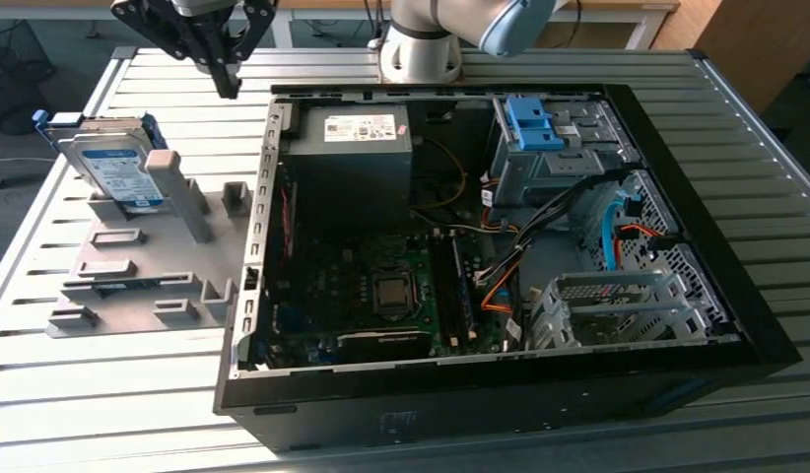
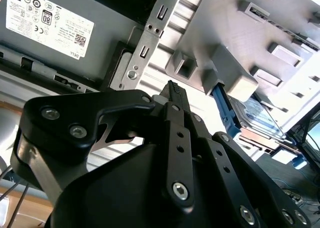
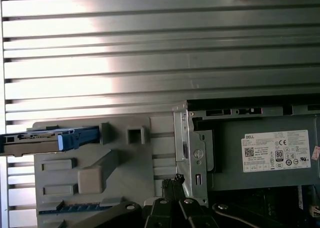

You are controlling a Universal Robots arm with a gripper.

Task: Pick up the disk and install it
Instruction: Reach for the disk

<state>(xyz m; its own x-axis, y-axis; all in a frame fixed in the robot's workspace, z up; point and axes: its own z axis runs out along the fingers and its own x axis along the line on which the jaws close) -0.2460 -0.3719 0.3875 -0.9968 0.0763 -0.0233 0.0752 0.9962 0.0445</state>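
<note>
A slatted metal table [image 1: 102,394] is seen bearing an open computer case [image 1: 510,404] at the exterior view's right and a grey fixture [image 1: 129,296] at its left. The disk [image 1: 113,168] is stood on edge, slightly tilted, in the fixture's far corner, ringed by its blue carrier frame. The gripper [image 1: 228,84] is held above the table's far part, between disk and case, apart from the disk and touching nothing; its fingers are pressed together on nothing. For a sound pick, it is judged that the fingers should be parted wider than the disk's thickness, matched to its tilt, and closed on the flat faces, so that the disk is not levered against its slot.
</note>
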